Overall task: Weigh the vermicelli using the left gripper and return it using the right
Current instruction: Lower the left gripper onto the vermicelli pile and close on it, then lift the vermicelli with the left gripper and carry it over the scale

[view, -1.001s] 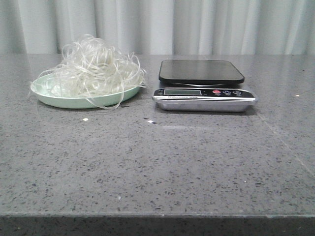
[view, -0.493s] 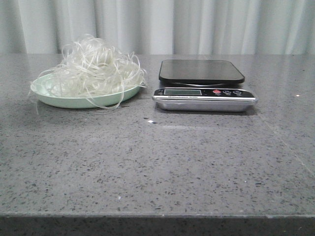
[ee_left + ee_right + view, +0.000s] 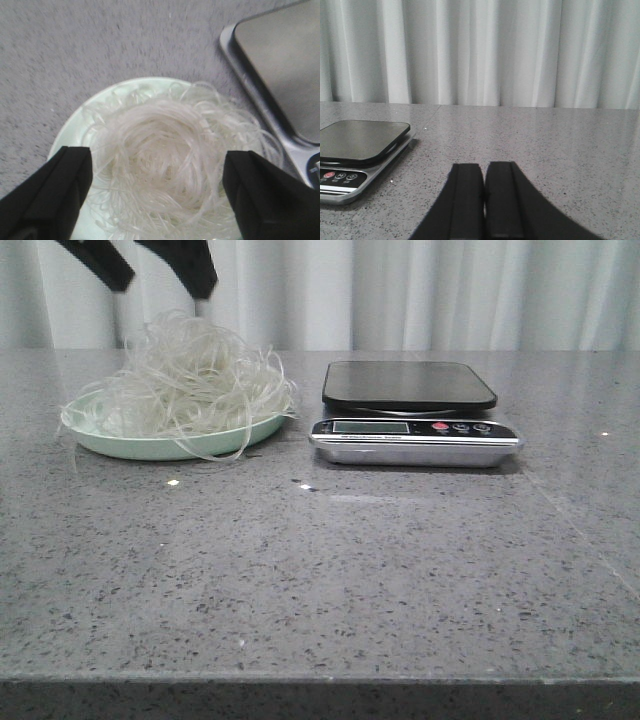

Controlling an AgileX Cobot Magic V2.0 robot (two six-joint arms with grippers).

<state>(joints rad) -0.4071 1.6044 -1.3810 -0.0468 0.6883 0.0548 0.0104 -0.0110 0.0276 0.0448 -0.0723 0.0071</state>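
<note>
The vermicelli [image 3: 190,380] is a loose whitish tangle piled on the pale green plate [image 3: 120,443] at the left of the grey table. It fills the left wrist view [image 3: 165,160]. My left gripper [image 3: 155,275] is open and empty, its black fingertips [image 3: 195,268] just above the pile at the top edge of the front view. In the left wrist view the gripper [image 3: 157,170] straddles the tangle with wide jaws. My right gripper [image 3: 483,172] is shut and empty, low over bare table to the right of the scale; it does not show in the front view.
A silver kitchen scale [image 3: 415,440] with a black weighing platform [image 3: 408,385] stands right of the plate; it also shows in the right wrist view [image 3: 357,145] and the left wrist view [image 3: 280,70]. A white curtain hangs behind the table.
My left gripper has come down into the front view from above, over the vermicelli. The plate, noodles and scale have not moved.
</note>
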